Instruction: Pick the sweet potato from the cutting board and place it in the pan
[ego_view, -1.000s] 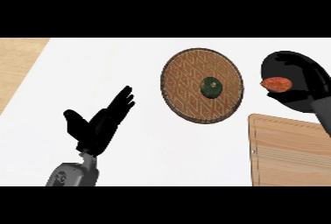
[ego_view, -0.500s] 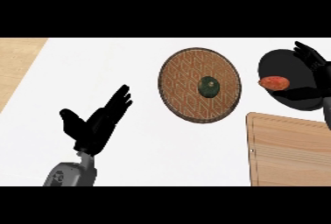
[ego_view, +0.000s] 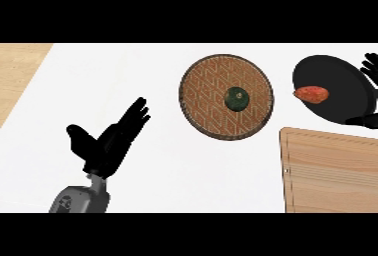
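Note:
The orange-red sweet potato (ego_view: 311, 93) lies inside the black pan (ego_view: 325, 70) at the upper right, with nothing holding it. My right hand (ego_view: 370, 66) shows only at the view's right edge, past the pan's rim; its fingers are spread and it is open and apart from the sweet potato. The wooden cutting board (ego_view: 332, 172) lies bare at the lower right, just below the pan. My left hand (ego_view: 111, 142) rests open at the lower left, fingers pointing up and to the right.
A round woven brown plate (ego_view: 214, 85) sits at the centre top with a dark green round item (ego_view: 236, 98) on it. A wooden strip (ego_view: 18, 70) borders the white counter at the far left.
My right hand has let go of the sweet potato and drawn off to the right edge. The sweet potato stays in the pan. The left hand has barely moved.

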